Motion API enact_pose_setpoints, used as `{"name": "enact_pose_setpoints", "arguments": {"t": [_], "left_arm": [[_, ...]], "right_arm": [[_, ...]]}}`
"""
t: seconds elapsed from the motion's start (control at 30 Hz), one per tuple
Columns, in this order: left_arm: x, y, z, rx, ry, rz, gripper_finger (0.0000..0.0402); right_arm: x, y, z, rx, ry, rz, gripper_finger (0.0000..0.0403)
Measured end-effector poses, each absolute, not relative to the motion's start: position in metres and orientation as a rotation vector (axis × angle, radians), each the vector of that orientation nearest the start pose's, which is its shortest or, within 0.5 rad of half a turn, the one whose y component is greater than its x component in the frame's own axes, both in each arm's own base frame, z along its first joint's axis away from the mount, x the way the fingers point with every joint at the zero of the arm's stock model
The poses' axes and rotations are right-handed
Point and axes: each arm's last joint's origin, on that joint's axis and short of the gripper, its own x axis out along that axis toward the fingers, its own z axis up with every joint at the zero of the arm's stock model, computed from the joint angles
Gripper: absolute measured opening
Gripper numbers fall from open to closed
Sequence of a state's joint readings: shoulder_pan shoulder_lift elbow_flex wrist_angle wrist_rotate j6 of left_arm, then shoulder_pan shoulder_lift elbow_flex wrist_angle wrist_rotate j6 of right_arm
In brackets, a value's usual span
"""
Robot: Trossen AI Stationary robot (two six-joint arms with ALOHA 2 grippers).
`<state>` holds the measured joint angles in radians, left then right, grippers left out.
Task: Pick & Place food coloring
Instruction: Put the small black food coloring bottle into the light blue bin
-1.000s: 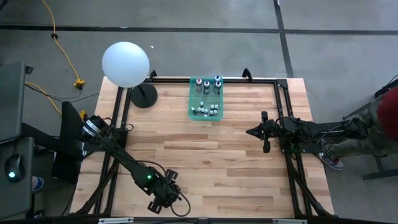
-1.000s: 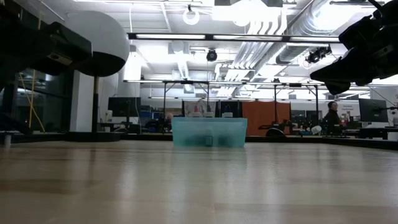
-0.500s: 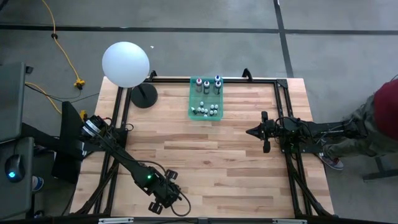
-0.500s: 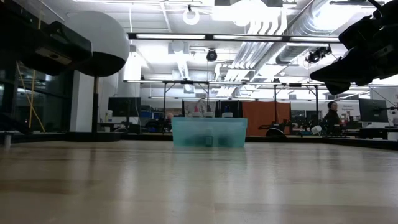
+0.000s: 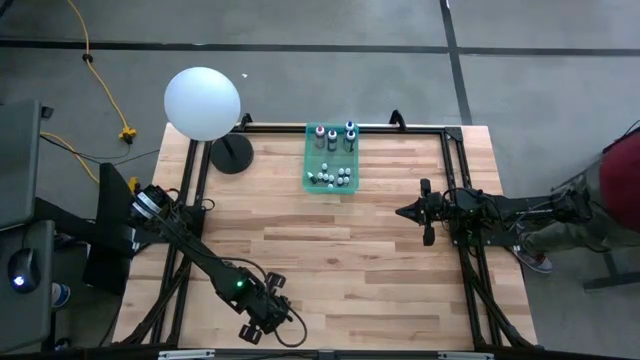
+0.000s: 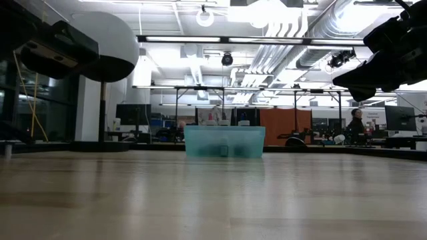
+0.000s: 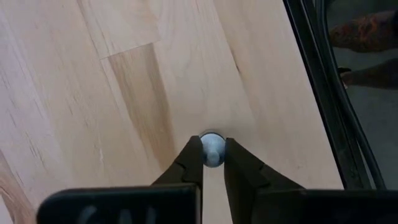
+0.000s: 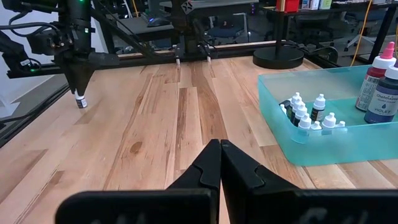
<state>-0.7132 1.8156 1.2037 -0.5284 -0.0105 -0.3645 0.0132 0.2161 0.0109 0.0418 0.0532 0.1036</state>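
The left gripper [image 7: 211, 163] is down at the near edge of the tabletop [image 5: 340, 250], left of centre, its fingers narrowed onto a tiny white-capped food coloring bottle [image 7: 212, 150] that stands on the wood. The pads sit on either side of the cap, so the grip looks made or very nearly so, and the bottle has not visibly left the board.

The rest of the set is in the teal tray [image 5: 311, 160] at the middle of the far edge: a cluster of small white-capped bottles [image 8: 308, 115] at its near end and a few larger coloured ones [image 8: 380, 87] at its far end. A white globe lamp [image 5: 202, 102] stands at the far-left corner.

The right gripper [image 8: 217, 163] hangs above the right side of the tabletop, fingers pressed together on nothing, waiting.

Such a bottle is probably very light and stiff, with smooth plastic that can slip or twist out of the pads. It is narrow and easy to topple, so a hold low on the cap or at the shoulder, kept upright, seems safest for the carry to the tray
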Motion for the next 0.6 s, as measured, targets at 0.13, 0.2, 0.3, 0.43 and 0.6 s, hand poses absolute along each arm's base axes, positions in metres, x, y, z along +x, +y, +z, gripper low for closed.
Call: {"name": "enact_pose_setpoints", "arguments": {"t": [0.13,0.2,0.3,0.43,0.6], "left_arm": [[0.272,-0.235,0.18,0.096,1.174,-0.413,0.0023],[0.272,-0.235,0.18,0.096,1.174,-0.412,0.0023],[0.273,-0.233,0.18,0.093,1.174,-0.408,0.0021],[0.276,-0.23,0.186,0.109,1.196,-0.388,0.0021],[0.284,-0.224,0.206,0.146,1.177,-0.356,0.002]], "right_arm": [[0.11,0.0,0.153,0.098,0.161,-0.048,0.0],[0.11,0.0,0.153,0.098,0.161,-0.049,0.0],[0.11,0.0,0.153,0.098,0.161,-0.048,0.0],[0.11,0.0,0.153,0.098,0.161,-0.049,0.0],[0.11,0.0,0.153,0.098,0.162,-0.048,0.0]]}}
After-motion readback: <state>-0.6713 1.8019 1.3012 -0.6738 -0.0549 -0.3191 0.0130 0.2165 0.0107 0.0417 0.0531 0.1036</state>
